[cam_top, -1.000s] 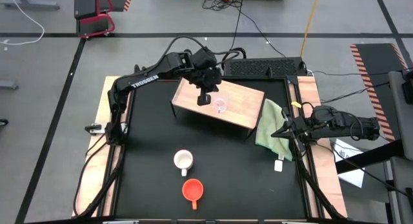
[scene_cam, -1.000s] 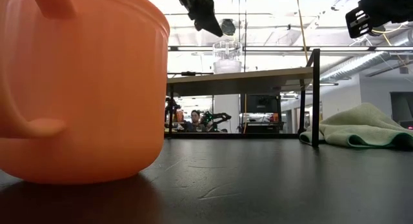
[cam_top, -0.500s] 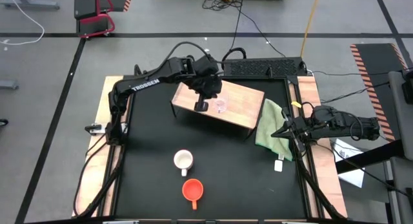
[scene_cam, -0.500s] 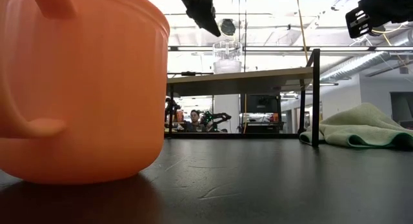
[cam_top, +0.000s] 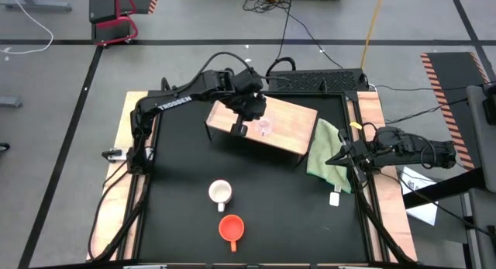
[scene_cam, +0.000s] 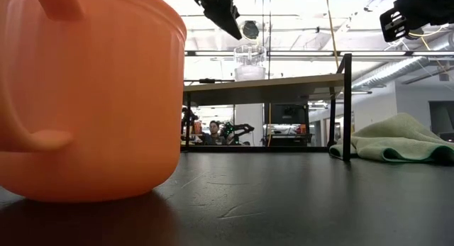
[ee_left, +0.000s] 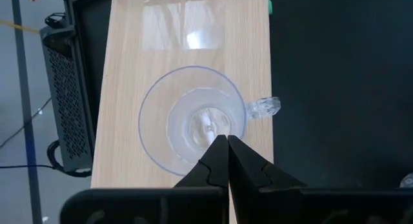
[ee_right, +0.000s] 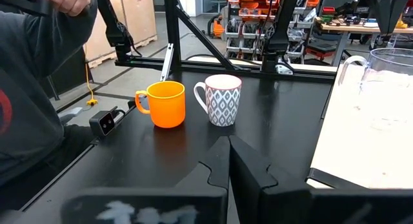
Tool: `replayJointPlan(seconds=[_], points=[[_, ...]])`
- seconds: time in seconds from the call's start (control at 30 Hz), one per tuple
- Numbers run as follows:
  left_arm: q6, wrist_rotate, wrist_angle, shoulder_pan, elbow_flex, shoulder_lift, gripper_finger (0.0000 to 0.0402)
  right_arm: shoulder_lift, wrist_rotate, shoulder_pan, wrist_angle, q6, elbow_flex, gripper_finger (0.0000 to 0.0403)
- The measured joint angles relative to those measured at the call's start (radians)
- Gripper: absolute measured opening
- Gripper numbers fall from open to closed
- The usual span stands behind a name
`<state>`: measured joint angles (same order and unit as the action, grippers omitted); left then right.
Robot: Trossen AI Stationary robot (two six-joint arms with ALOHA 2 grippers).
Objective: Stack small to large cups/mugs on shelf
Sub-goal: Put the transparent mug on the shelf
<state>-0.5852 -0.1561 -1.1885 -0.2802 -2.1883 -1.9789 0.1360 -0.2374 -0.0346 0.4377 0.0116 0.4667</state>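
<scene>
Left claw (ee_left: 227,161) closed, empty, above small clear handled cup (ee_left: 193,119) on light wooden shelf (ee_left: 129,69); your careless sweep could knock cup off edge.

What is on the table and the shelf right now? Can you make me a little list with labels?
shelf: light wooden board on black legs
on shelf: small clear plastic cup, upright
on table: white patterned mug; orange mug; green cloth
left gripper: shut, above the clear cup
right gripper: shut, at the table's right edge
</scene>
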Motion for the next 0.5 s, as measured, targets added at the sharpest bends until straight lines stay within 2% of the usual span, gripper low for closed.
replayJointPlan(seconds=[0.27, 0.5], points=[[-0.051, 0.000, -0.028, 0.000, 0.000, 0.000, 0.0004, 0.000, 0.000, 0.000, 0.000, 0.000, 0.000, 0.0000], [-0.065, 0.000, -0.034, 0.001, 0.000, 0.000, 0.0028, 0.000, 0.000, 0.000, 0.000, 0.000, 0.000, 0.0000]])
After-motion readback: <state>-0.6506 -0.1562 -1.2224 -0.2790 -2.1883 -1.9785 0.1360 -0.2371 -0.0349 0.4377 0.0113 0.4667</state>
